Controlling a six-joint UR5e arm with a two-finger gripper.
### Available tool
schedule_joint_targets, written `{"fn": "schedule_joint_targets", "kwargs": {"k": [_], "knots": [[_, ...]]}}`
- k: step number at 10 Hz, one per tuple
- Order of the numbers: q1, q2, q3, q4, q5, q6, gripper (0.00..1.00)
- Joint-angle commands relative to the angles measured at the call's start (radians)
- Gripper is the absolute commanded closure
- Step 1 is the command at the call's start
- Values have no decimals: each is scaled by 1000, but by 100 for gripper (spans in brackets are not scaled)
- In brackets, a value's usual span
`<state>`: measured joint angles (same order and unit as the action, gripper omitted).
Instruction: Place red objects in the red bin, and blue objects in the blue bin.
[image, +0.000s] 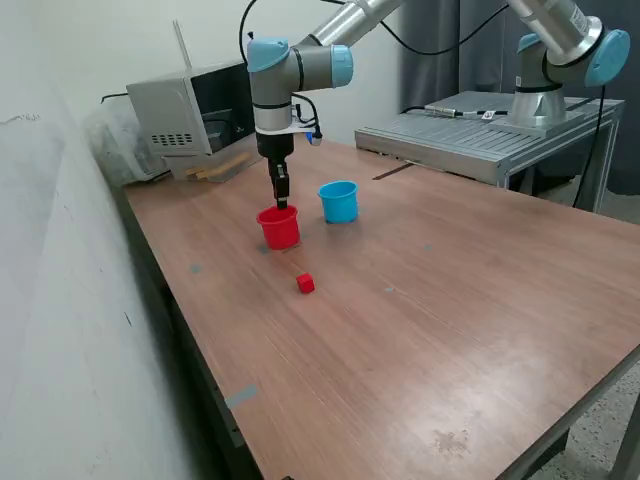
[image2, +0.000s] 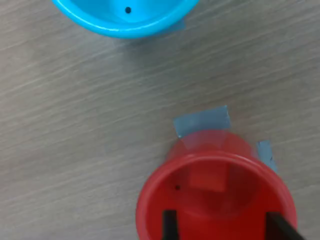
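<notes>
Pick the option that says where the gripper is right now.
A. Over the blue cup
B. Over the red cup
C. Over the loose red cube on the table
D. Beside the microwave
B: in the exterior view the gripper hangs just above the red cup, and the wrist view shows its fingertips over that cup's mouth.

A wooden table (image: 450, 300) lies under the gripper (image: 281, 196). Behind the gripper, at the table's far edge, stands a grey microwave (image: 190, 112) with wood strips (image: 225, 167) at its foot. Tape patches (image2: 202, 121) stick to the tabletop just below the gripper. A metal bench (image: 480, 135) stands well apart, toward the exterior view's right.
</notes>
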<state>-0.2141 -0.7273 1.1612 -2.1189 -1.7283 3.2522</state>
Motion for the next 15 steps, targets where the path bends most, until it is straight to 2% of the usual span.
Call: {"fn": "schedule_joint_targets", "kwargs": {"k": [1, 3, 6, 8, 10, 13, 15], "knots": [[1, 2, -2, -1, -4, 1, 0], [4, 2, 3, 2, 1, -8, 0], [86, -4, 9, 42, 6, -161, 0], [128, -7, 12, 54, 12, -169, 0], [162, -14, 14, 57, 47, -178, 0], [212, -17, 12, 88, 159, -175, 0], [236, -20, 9, 120, 185, -167, 0]]}}
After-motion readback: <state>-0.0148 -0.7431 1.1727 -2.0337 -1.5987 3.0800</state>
